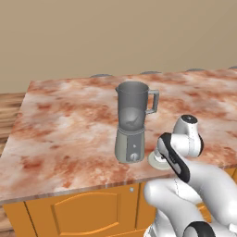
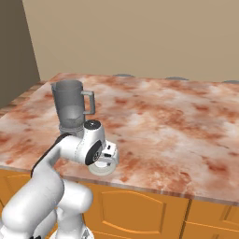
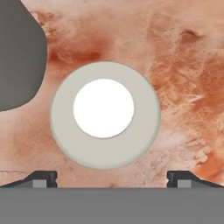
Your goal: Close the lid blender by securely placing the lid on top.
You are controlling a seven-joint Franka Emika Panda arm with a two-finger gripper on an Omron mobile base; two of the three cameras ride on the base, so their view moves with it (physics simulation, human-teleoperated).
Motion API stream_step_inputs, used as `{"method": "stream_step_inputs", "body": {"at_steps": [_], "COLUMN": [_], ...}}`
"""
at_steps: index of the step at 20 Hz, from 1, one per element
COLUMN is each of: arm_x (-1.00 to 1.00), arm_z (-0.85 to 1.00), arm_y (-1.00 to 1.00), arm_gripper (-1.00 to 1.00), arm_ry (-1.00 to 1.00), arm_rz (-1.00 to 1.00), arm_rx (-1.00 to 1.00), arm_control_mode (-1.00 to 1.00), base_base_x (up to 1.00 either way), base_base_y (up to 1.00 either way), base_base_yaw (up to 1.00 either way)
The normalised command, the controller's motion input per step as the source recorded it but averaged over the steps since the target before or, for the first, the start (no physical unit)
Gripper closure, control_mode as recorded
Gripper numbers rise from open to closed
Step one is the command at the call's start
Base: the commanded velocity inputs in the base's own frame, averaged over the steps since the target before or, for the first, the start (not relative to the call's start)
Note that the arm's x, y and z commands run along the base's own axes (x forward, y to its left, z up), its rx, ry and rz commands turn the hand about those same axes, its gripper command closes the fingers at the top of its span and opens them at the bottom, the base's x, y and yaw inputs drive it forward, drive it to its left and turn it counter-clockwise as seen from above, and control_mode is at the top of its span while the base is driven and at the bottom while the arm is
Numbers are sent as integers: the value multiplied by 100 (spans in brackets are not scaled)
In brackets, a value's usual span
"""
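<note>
The lid lies flat on the marble counter, a pale grey-green disc with a white raised centre. It sits near the counter's front edge, just right of the blender's base. My gripper hangs directly above the lid, open, its fingertips spread wider than the disc's white centre and touching nothing. In the right base view the gripper points down over the lid. The blender stands upright with its smoky jar open at the top and its handle to the right. My arm partly covers the lid in the left base view.
The marble counter stretches wide to the left, right and behind the blender. Its front edge runs just beside the lid, with orange cabinet doors below. A beige wall stands behind the counter.
</note>
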Motion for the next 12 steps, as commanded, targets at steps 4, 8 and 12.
{"method": "stream_step_inputs", "body": {"at_steps": [4, 8, 12], "arm_x": [4, 1, 0], "arm_z": [-42, -26, -24], "arm_y": [0, 2, 9], "arm_gripper": [-100, -100, -100], "arm_ry": [3, 0, 0], "arm_rz": [0, 0, 1], "arm_rx": [0, 1, 0], "arm_control_mode": [-100, -100, -100], "base_base_x": [0, 0, 0], "base_base_y": [0, 0, 0], "base_base_yaw": [0, 0, 0]}}
